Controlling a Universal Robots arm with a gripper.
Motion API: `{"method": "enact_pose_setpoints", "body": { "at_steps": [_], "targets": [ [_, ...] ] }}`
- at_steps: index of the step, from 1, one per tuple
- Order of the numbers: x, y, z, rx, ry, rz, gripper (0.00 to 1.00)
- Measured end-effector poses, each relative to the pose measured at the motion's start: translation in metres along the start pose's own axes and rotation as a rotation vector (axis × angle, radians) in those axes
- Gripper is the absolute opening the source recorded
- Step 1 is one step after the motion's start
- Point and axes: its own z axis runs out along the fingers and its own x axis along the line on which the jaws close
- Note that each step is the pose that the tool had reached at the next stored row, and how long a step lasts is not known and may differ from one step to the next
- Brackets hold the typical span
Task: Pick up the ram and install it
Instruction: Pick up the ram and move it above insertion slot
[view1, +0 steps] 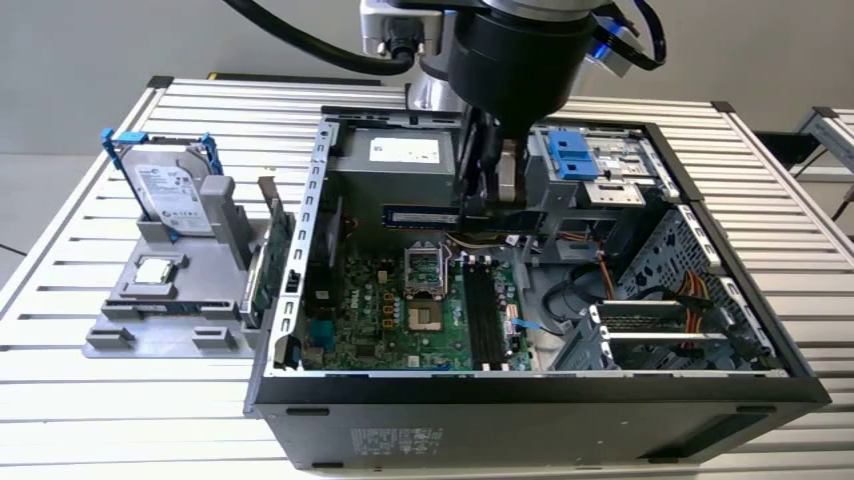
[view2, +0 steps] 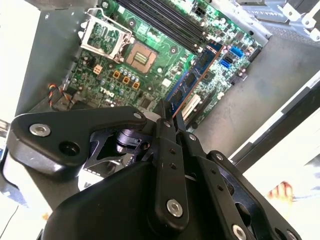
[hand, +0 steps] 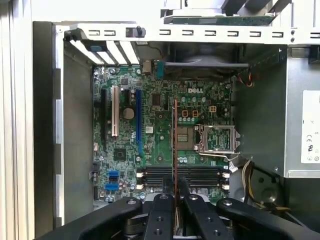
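The ram (view1: 420, 217), a thin blue-green stick with black chips, hangs level above the motherboard (view1: 367, 320) inside the open computer case. My gripper (view1: 483, 208) is shut on the middle of it. In the second wrist view the ram (view2: 192, 77) juts out from the fingertips of the gripper (view2: 170, 117) over the board. In the first wrist view the ram (hand: 175, 145) appears edge-on as a thin line rising from the gripper (hand: 175, 192). The dark memory slots (view1: 487, 315) lie below, lower on the board; in the first wrist view the ram's line runs across these slots (hand: 200, 175).
The case walls (view1: 314, 200) ring the board, with a blue drive cage (view1: 574, 155) and cables (view1: 667, 300) on the exterior view's right. Outside on the left, a grey fixture (view1: 114, 340) carries a silver hard drive (view1: 174, 190), a square chip (view1: 156, 268) and an upright green board (view1: 274, 265).
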Motion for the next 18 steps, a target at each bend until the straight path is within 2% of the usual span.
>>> {"method": "enact_pose_setpoints", "body": {
  "at_steps": [10, 11, 18],
  "targets": [
    [-0.0002, -0.0099, -0.0003, -0.0023, -0.0001, 0.000, 0.00],
    [-0.0002, -0.0139, -0.0005, -0.0033, 0.0000, 0.000, 0.00],
    [-0.0003, -0.0207, -0.0007, -0.0038, 0.0000, 0.000, 0.00]
  ]
}}
